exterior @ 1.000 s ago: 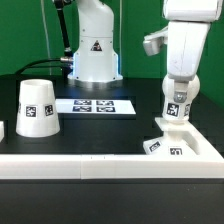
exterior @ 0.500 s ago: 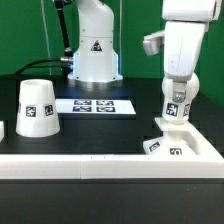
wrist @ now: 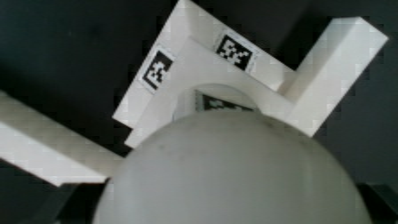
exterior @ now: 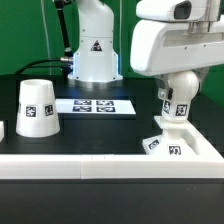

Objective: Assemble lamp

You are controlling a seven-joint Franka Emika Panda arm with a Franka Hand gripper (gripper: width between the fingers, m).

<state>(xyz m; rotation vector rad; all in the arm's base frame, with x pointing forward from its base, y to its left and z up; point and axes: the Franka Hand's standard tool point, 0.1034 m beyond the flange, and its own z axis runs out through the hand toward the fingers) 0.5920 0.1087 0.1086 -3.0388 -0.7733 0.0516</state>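
Holding the bulb (wrist: 222,165) just over the base (exterior: 168,142), which sits on the counter (exterior: 110,130) at the exterior view's right. Hand (exterior: 177,90) looks clenched on the bulb; the bulb's axis is slightly tilted, base directly beneath.

The big white robot arm (exterior: 185,40) looks much bigger now than it did 1 second ago. Its thick top part spreads out toward the exterior view's left and fills the top corner of the picture. Before, it was a narrower block at the edge. The little grey knob that stuck out from its side does not show any more. Under it, the slim white two-finger gripper (exterior: 176,115) hangs straight now, as it did before. The black-and-white square tag (exterior: 183,108) there sits a little more toward the exterior view's left. 1 small white bit (exterior: 160,95) now pokes out on the other side.
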